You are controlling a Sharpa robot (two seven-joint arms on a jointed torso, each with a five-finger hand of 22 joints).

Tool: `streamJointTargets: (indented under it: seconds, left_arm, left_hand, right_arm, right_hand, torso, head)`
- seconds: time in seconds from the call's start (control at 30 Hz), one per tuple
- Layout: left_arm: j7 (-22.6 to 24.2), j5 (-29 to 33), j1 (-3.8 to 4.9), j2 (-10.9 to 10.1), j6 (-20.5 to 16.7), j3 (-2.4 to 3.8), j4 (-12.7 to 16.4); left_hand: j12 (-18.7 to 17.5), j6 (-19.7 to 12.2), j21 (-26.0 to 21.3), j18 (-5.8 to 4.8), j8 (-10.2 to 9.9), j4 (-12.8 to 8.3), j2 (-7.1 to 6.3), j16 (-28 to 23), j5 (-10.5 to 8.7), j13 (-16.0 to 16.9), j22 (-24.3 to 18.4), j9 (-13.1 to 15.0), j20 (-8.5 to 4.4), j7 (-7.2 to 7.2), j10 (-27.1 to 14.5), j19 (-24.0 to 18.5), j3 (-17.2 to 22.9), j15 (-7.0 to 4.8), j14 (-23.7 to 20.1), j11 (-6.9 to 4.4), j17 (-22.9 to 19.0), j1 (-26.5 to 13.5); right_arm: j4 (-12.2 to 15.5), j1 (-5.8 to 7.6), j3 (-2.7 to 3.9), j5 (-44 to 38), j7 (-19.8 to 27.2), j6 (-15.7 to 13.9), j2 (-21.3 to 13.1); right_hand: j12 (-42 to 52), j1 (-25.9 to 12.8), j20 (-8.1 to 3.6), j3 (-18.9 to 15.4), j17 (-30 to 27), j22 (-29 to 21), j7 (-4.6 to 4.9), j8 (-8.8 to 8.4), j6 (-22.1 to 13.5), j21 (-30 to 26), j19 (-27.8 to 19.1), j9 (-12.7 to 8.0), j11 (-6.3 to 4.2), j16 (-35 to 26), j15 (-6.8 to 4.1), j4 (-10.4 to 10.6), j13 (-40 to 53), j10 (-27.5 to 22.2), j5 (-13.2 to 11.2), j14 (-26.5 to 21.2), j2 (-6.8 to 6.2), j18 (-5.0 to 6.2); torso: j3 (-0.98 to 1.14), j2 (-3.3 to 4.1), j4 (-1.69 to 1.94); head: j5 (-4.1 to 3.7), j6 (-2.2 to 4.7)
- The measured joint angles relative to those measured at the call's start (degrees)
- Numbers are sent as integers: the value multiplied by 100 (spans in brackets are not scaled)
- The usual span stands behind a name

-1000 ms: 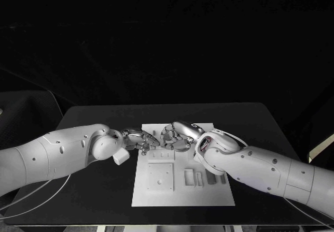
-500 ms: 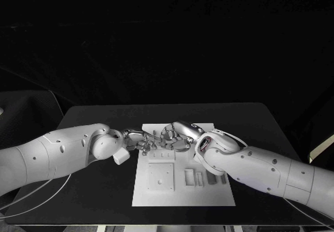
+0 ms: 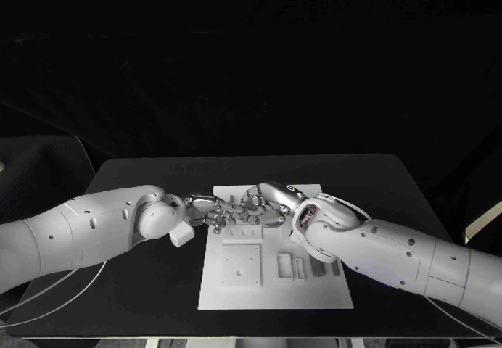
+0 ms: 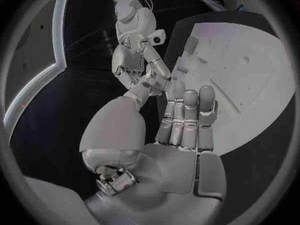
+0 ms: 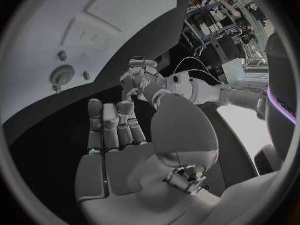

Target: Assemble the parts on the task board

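Note:
The white task board [image 3: 272, 290] lies in the middle of the black table. My left hand [image 3: 210, 210] and my right hand [image 3: 268, 204] meet fingertip to fingertip above the board's far end. In the left wrist view my left hand [image 4: 187, 117] has its fingers bent and together, and its thumb reaches out to the curled fingers of my right hand [image 4: 139, 52]. From the right wrist, my right hand [image 5: 119, 130] stretches its thumb toward my left hand [image 5: 141, 77]. Whether a small part sits between the fingertips is hidden. Grey parts [image 3: 319, 267] lie on the board's near right.
A raised square plate [image 3: 241, 262] and a slotted block [image 3: 284, 264] sit on the board's near half. Round knobs [image 5: 62, 75] stand near one end of the board [image 5: 94, 15]. Black table [image 3: 146, 290] surrounds the board on all sides.
The small gap between the two hands has closed; my left hand's fingers have crept right until they touch my right hand's. The arms and board have stayed put.

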Motion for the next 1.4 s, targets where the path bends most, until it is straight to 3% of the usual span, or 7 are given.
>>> streamJointTargets:
  seconds: [0.43, 0.83, 1.17, 1.4]
  left_arm:
    - [-32, 4, 1, 18, -3, 2, 8]
    - [-46, 4, 2, 28, -7, 3, 13]
    - [-46, 3, 2, 45, -36, 3, 10]
    - [-47, 2, 1, 55, -101, 1, 8]
  left_hand:
    - [0, -25, 0, 16, 0, -157, -62, -22, 0, 12, -1, -4, -2, 14, -49, -3, -253, 0, 0, 9, 19, -62]
    - [0, -28, 2, 16, 0, -173, -29, -22, 0, 31, 4, -4, -19, 12, -49, -23, -299, 0, 0, 9, 32, -93]
    - [67, 139, 65, 56, 97, -182, 309, -22, 0, 70, 10, 33, -23, -90, 51, -18, -166, -13, 13, -91, 65, 246]
    - [122, 258, 66, 58, 168, -164, 389, -22, -27, 90, 9, 50, -20, -142, 181, 25, -35, -44, 44, -139, 81, 336]
  right_arm:
    - [0, 0, 0, 0, 4, 7, 36]
    - [-5, -2, -2, 0, 4, 12, 43]
    - [6, -2, -2, 0, 4, 12, 45]
    - [11, -1, 0, 0, 6, 9, 42]
  right_hand:
    - [0, 0, 0, 0, 0, 0, 0, -1, 0, 0, 0, 1, 8, 0, 1, 0, 0, 8, 0, 1, 0, 0]
    - [0, 0, 0, -1, 1, 0, 1, -3, 0, 0, 0, -2, 9, 0, 2, 0, -3, 8, 0, 1, 0, 0]
    - [0, 0, 0, 15, 1, 0, 1, -19, 0, 0, 0, -4, 9, 0, 2, 17, -4, 9, 0, 1, 0, 0]
    - [0, 0, 0, 15, -4, 0, 2, -27, -1, 0, 0, -4, 9, 0, 2, 17, -4, 9, 0, 1, 0, 0]
  torso:
    - [2, 0, 1]
    - [1, -1, 1]
    - [2, -1, 1]
    - [2, -1, 1]
  head:
    - [-1, -3]
    - [3, -5]
    - [4, -6]
    - [4, -13]
